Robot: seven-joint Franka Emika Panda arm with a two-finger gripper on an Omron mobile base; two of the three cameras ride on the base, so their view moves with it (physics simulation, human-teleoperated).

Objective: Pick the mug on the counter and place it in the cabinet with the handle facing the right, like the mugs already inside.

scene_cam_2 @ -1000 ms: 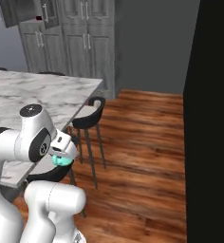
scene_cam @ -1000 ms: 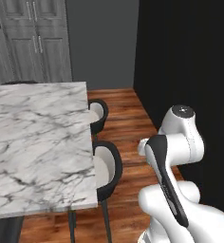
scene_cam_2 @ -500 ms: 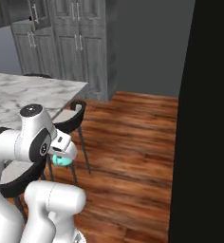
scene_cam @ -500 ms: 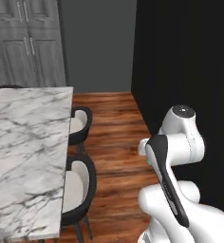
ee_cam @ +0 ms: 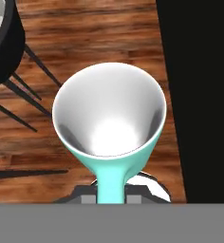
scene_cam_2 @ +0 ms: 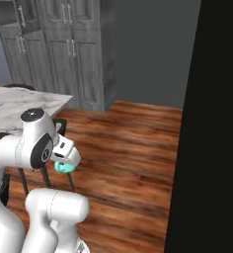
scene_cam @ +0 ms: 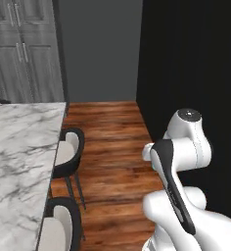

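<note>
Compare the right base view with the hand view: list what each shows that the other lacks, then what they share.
Right base view alone: the cabinet of grey panelled doors with bar handles, the marble counter, and the grey wall. Hand view alone: the mug's white interior, seen from above, and its handle running down toward the tool, shut on it. Both: the teal mug, the wood floor, dark stool legs.

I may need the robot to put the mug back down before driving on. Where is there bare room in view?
The marble counter is bare across the whole stretch in view, up to its edge above the stools. The wood floor between counter, grey cabinets and black wall is open. It is tight along the counter edge, where the stools crowd in. The gripper holds the mug over the floor.
</note>
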